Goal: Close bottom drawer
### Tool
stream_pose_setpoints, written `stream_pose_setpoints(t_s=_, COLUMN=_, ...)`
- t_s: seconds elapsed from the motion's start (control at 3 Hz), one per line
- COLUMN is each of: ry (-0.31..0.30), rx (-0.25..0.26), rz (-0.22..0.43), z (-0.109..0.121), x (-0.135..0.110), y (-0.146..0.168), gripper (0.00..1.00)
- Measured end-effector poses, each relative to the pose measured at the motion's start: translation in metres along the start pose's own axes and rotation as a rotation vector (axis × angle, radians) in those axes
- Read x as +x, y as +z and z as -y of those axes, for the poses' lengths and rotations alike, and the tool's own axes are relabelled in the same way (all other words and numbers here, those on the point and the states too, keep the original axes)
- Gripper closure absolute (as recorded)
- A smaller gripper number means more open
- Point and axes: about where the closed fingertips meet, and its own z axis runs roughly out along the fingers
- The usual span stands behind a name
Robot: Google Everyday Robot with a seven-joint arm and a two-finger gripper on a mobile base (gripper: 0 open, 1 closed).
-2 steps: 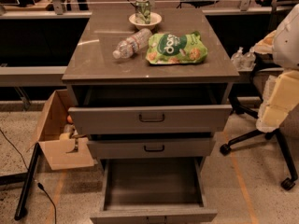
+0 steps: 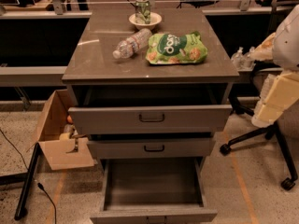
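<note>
The bottom drawer [image 2: 153,213] is the lowest of three grey-brown drawers and is pulled far out, showing its long, plain, empty tray [image 2: 153,181]. Its front sits at the bottom edge of the view, so its handle barely shows. The middle drawer [image 2: 149,148] is out a little and the tall top drawer [image 2: 149,119] a little more. My gripper [image 2: 273,101], a cream-coloured part hanging from the white arm, is at the right edge. It is to the right of the cabinet at top-drawer height and touches nothing.
On the cabinet top [image 2: 93,59] lie a plastic bottle [image 2: 132,43] and a green snack bag [image 2: 176,47], and a can stands in a white bowl [image 2: 145,17]. An open cardboard box [image 2: 60,134] stands to the left on the floor. An office chair base [image 2: 261,139] is on the right and a dark pole [image 2: 25,185] lies at lower left.
</note>
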Motion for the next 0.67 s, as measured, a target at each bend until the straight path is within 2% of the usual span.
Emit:
stream_pose_setpoints(t_s=0.33, ry=-0.019, rx=0.015, rz=0.019, z=0.004, x=0.003, y=0.021, gripper=0.4)
stream_pose_setpoints(t_s=0.67, ry=-0.07, rx=0.032, rz=0.06, z=0.009, x=0.011, y=0.075, gripper=0.62)
